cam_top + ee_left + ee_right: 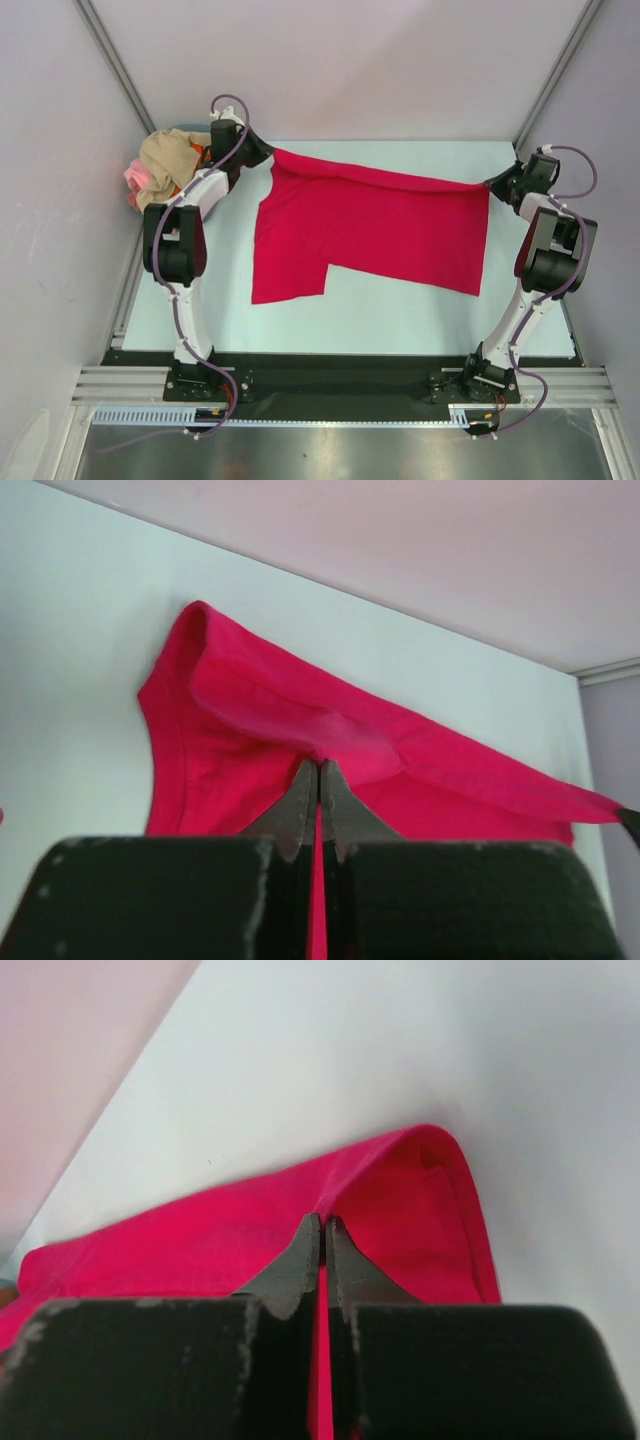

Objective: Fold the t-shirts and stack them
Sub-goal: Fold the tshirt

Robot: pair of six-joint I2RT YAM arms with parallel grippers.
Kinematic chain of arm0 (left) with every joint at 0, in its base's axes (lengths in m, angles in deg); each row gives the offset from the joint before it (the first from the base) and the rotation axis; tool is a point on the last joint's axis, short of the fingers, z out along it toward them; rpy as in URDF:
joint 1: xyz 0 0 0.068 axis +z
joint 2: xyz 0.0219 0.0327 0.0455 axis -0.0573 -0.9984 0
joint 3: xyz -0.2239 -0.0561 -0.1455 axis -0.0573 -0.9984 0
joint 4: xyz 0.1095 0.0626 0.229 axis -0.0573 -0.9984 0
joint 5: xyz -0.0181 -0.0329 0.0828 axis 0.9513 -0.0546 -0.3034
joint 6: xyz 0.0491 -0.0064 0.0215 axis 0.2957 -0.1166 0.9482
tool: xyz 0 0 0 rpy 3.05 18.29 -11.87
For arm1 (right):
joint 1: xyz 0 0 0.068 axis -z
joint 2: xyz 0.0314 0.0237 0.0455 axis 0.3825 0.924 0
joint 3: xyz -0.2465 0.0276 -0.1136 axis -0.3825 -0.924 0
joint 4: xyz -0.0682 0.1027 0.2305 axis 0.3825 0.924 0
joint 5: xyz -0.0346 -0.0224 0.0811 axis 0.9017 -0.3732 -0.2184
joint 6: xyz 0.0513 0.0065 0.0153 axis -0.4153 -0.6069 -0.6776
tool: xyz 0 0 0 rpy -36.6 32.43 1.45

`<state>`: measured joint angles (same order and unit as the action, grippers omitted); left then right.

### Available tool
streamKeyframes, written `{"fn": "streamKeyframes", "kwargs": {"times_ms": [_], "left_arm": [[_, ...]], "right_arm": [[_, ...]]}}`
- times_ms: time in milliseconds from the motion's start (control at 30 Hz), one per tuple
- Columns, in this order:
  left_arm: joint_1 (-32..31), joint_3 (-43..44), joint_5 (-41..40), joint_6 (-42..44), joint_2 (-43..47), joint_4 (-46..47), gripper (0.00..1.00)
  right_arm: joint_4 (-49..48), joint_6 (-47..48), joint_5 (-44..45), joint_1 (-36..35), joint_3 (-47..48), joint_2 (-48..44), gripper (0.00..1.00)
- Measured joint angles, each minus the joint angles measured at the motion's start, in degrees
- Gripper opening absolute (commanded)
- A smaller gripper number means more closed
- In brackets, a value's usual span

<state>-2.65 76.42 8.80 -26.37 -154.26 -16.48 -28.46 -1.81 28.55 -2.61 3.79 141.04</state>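
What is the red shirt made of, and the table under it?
The red t-shirt looks like soft matte knit cloth, probably cotton: it sags, creases and shows a stitched hem. The table seems a hard, smooth, pale sheet, perhaps plastic or painted board; it lies flat.

One bright crimson-red cloth t-shirt [370,225]. One crumpled heap of beige, pink and orange cloth [165,168], holding perhaps three or four shirts. Two black two-finger grippers: the left gripper [265,157] and the right gripper [492,186].
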Motion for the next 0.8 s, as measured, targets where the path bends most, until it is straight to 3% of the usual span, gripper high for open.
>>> {"fn": "streamKeyframes", "kwargs": {"times_ms": [367, 667, 767, 800], "left_arm": [[0.9, -2.6, 6.9, -3.6, 4.4, -2.8, 0.00], [0.9, -9.2, 6.7, -4.6, 4.7, -4.0, 0.00], [0.9, -9.1, 6.5, -4.4, 4.7, -4.8, 0.00], [0.9, -9.0, 6.4, -4.4, 4.7, -5.1, 0.00]], "right_arm": [[1.9, 0.4, 0.0, 0.1, 0.3, 0.3, 0.01], [5.4, 0.4, 1.0, 0.1, 1.0, 0.4, 0.03], [7.0, 0.6, 1.9, 0.1, 1.0, 0.4, 0.13], [7.8, 0.8, 2.3, 0.1, 1.1, 0.4, 0.24]]}}
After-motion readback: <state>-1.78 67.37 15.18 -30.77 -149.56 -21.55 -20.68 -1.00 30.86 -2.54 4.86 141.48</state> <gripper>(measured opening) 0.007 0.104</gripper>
